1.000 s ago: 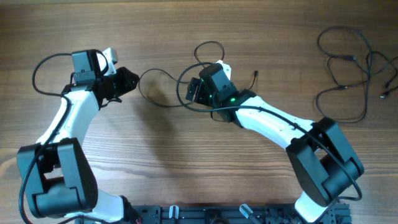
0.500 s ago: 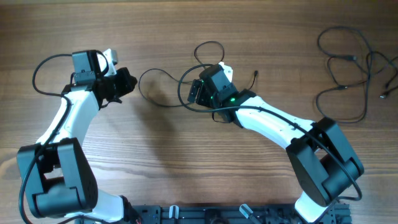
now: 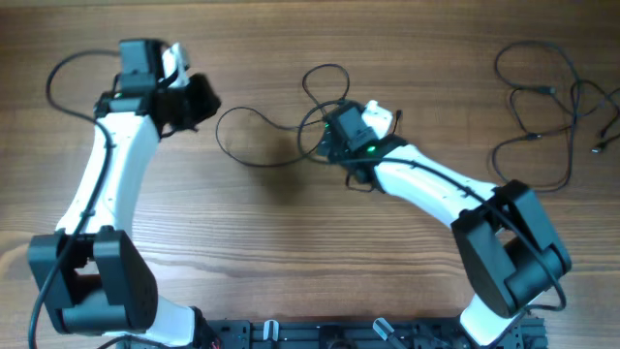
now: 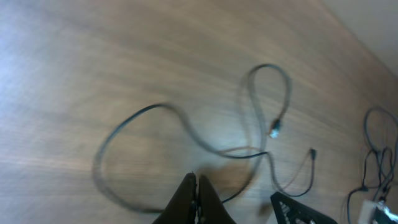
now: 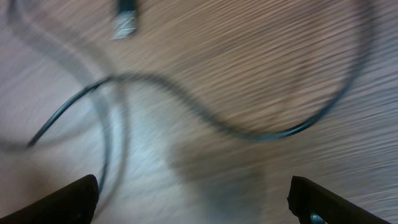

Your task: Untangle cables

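A thin black cable (image 3: 254, 162) lies in loops on the wooden table between my two arms, with a further loop (image 3: 326, 73) behind the right gripper. My left gripper (image 3: 203, 100) is shut with nothing visible between its fingers, and sits left of the cable's left loop. In the left wrist view its shut jaws (image 4: 196, 186) hang above the cable (image 4: 205, 142), whose silver plug (image 4: 275, 129) lies on the wood. My right gripper (image 3: 323, 139) is over the tangle; in its wrist view the jaws (image 5: 193, 190) are wide open above a cable strand (image 5: 186, 106) and a plug (image 5: 127, 18).
A second bunch of thin black cables (image 3: 538, 97) lies at the far right of the table, also showing at the edge of the left wrist view (image 4: 373, 143). The arms' thicker black leads loop by both arms. Bare wood surrounds the tangle.
My left arm has swung its gripper toward the far side of the table, away from the cable's left loop. My right gripper has shifted right over the tangle.
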